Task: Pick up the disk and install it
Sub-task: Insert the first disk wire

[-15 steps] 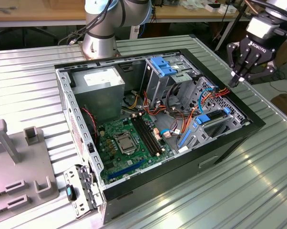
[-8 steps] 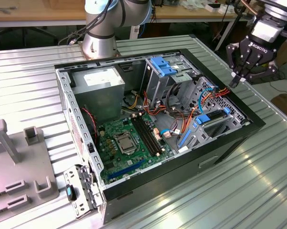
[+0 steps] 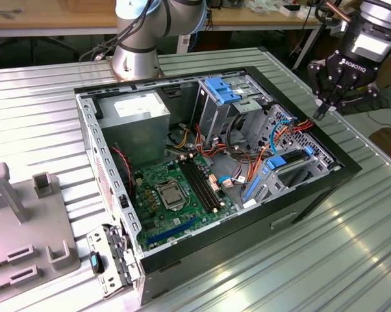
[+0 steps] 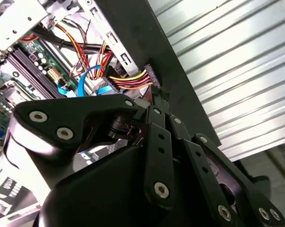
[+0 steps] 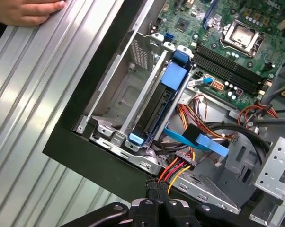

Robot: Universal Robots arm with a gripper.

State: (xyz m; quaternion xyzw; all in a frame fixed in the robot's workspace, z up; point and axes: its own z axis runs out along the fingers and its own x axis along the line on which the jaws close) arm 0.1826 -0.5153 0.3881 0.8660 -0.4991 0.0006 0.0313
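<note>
A robot arm's jaws, pressed together and holding nothing, hang above the rim of an open computer case [image 3: 310, 187] that lies on its side on a ribbed metal desk [image 3: 325, 260]. The disk [image 5: 155, 109] is clear of the jaws, seated on edge in a metal bay [image 5: 115, 101] inside the case. A blue rail [image 5: 174, 72] runs along the disk's edge, and a blue tab shows at the end nearer the jaws. In the first wrist view the fingertips [image 5: 153, 193] point into the case. A bundle of red, yellow and black power wires [image 5: 178, 166] sits just ahead of them, and a flat blue data cable [image 5: 199, 139] lies a little farther on, beside the bay. The green motherboard [image 5: 227, 47] lies beyond the disk, well away from the jaws. A person's hand [image 5: 26, 12] rests on the desk outside the case, far from the jaws. In the exterior view the jaws are near the case's edge on the exterior view's right. The arm's base [image 3: 136, 58] stands behind the case, and a grey plastic fixture [image 3: 26, 221] sits on the desk at the exterior view's left, well apart from the jaws.
</note>
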